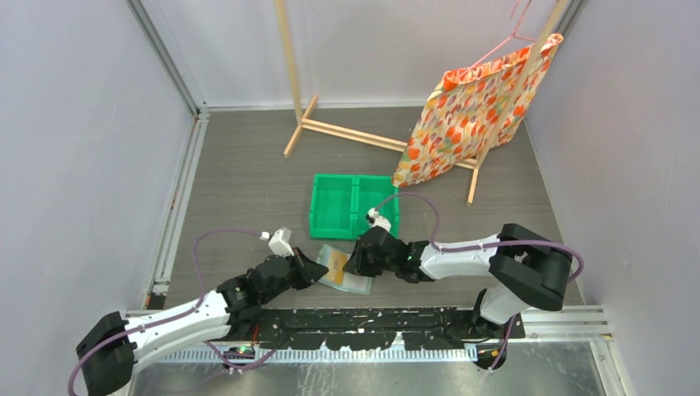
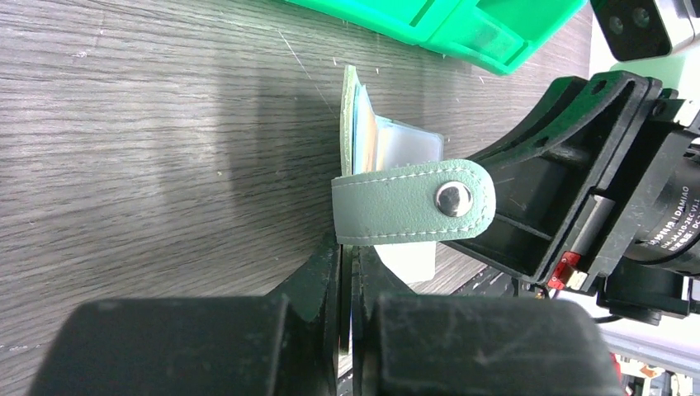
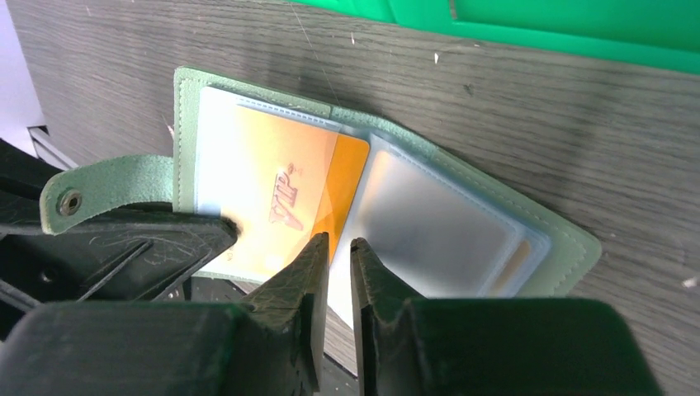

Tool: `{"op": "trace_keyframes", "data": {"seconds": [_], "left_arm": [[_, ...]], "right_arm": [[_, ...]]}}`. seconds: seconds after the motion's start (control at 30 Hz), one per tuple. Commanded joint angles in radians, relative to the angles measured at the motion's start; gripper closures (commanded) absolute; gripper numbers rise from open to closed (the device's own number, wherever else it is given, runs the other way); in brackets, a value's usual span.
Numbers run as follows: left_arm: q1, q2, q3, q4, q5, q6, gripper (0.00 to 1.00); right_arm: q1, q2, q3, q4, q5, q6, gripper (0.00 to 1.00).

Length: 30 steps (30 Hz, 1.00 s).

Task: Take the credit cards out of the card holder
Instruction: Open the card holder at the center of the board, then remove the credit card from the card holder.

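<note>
The card holder [image 1: 345,272] lies open on the table between my two grippers, grey-green outside with clear sleeves inside. My left gripper [image 1: 311,272] is shut on its left cover edge [image 2: 347,247], and the snap strap [image 2: 413,213] hangs across in front. An orange credit card [image 3: 272,186] marked "VIP" sits in the left sleeve, with one corner sticking out toward the fold. My right gripper [image 3: 339,246] is at the holder's near edge, right by that card's exposed edge. Its jaws stand a narrow gap apart and I see nothing held between them. Another card edge [image 3: 513,257] shows faintly in the right sleeves.
A green two-compartment bin [image 1: 353,205] stands just beyond the holder. A wooden rack [image 1: 347,132] with a flowered cloth bag [image 1: 470,115] on a hanger stands at the back. Walls close in on both sides.
</note>
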State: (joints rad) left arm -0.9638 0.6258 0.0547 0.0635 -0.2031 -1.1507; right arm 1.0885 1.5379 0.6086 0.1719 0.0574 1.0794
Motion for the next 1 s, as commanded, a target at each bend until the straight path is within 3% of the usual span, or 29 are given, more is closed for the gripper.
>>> {"op": "trace_keyframes", "data": {"seconds": [0.0, 0.2, 0.33, 0.53, 0.73, 0.97], "left_arm": [[0.011, -0.027, 0.017, 0.019, -0.004, -0.025, 0.99], [0.025, -0.175, 0.034, -0.095, -0.016, -0.091, 0.99], [0.025, -0.321, -0.002, -0.12, -0.008, -0.16, 1.0], [0.027, -0.601, -0.039, -0.278, -0.024, -0.21, 0.99], [0.027, -0.524, -0.023, -0.187, 0.013, -0.205, 0.99], [0.027, -0.549, -0.028, -0.166, 0.015, -0.215, 0.99]], "right_arm": [[-0.011, -0.087, -0.023, 0.0, 0.007, 0.04, 0.77], [-0.014, -0.265, -0.067, -0.001, 0.03, 0.094, 0.71], [-0.023, -0.357, -0.14, 0.095, 0.013, 0.144, 0.69], [-0.043, -0.366, -0.178, 0.231, -0.041, 0.149, 0.64], [-0.081, -0.282, -0.257, 0.552, -0.149, 0.225, 0.6], [-0.081, -0.301, -0.262, 0.58, -0.16, 0.214, 0.59]]}}
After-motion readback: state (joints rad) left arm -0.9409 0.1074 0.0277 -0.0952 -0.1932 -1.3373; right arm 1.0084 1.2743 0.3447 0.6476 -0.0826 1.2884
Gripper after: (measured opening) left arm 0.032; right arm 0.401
